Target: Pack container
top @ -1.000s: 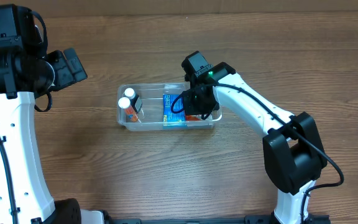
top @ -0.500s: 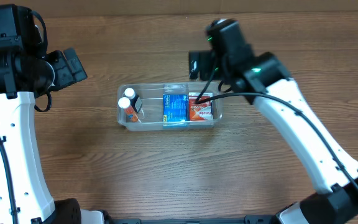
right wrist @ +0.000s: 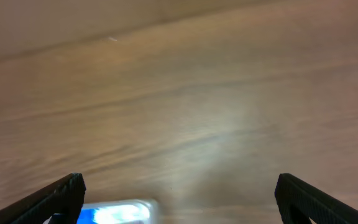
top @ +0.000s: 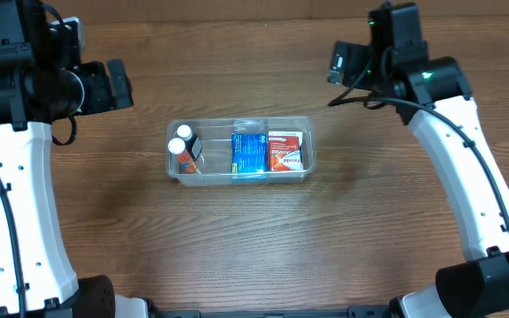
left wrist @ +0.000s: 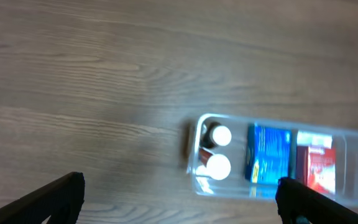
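The clear container (top: 174, 166) lies at the middle of the table. Two white-capped bottles (top: 181, 140) fill its left end, a blue box (top: 248, 153) its middle and a red box (top: 284, 150) its right end. My left gripper (top: 118, 86) hangs open, up and to the left of the tub; its view shows the container (left wrist: 352, 155), the bottles (left wrist: 218, 151), the blue box (left wrist: 269, 154) and the red box (left wrist: 317, 169). My right gripper (top: 338, 63) is open and empty, high to the tub's back right.
Bare wood-grain tabletop (top: 263, 238) surrounds the tub. In the blurred right wrist view a bluish corner of the tub (right wrist: 114, 213) shows between the wide-set fingers (right wrist: 55, 198). The white arm links stand at both sides.
My right gripper has opened, left the red box in the tub's right end, and pulled up and away to the back right. The left arm shifted slightly.
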{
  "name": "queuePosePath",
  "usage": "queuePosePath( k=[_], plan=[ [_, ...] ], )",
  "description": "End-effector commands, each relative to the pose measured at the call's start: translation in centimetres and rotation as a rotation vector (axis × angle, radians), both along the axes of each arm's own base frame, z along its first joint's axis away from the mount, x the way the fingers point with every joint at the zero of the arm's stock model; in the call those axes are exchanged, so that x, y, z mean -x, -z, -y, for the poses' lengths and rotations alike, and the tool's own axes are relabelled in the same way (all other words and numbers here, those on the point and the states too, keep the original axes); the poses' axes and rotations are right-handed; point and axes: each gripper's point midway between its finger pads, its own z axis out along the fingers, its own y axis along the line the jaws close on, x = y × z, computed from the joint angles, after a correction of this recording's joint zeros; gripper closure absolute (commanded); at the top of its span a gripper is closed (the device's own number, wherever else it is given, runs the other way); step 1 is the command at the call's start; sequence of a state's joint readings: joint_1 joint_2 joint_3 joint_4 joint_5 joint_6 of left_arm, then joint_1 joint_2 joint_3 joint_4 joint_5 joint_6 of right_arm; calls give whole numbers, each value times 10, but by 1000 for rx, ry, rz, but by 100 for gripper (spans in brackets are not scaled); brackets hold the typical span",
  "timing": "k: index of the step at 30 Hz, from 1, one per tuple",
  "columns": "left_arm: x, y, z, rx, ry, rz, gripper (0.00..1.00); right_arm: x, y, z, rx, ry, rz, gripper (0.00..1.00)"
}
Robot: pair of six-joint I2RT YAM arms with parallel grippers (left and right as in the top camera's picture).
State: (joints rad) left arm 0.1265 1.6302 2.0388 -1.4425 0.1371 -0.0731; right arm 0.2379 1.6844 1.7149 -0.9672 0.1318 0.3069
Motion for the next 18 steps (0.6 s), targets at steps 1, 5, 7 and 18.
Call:
queuePosePath(
  k=[1,5,7,18],
  plan=[
    [-1,1,14,25,133,10,0,10,-1,0,-8,-12,-28,0],
    [14,0,-4,-34,10,-29,0,29,-7,5,-2,-7,-58,0],
    [23,-6,-8,-52,-28,-24,0,39,-12,8,-2,0,-66,0],
    [90,-70,17,-138,22,211,0,96,-55,31,-13,54,84,0]
  ],
)
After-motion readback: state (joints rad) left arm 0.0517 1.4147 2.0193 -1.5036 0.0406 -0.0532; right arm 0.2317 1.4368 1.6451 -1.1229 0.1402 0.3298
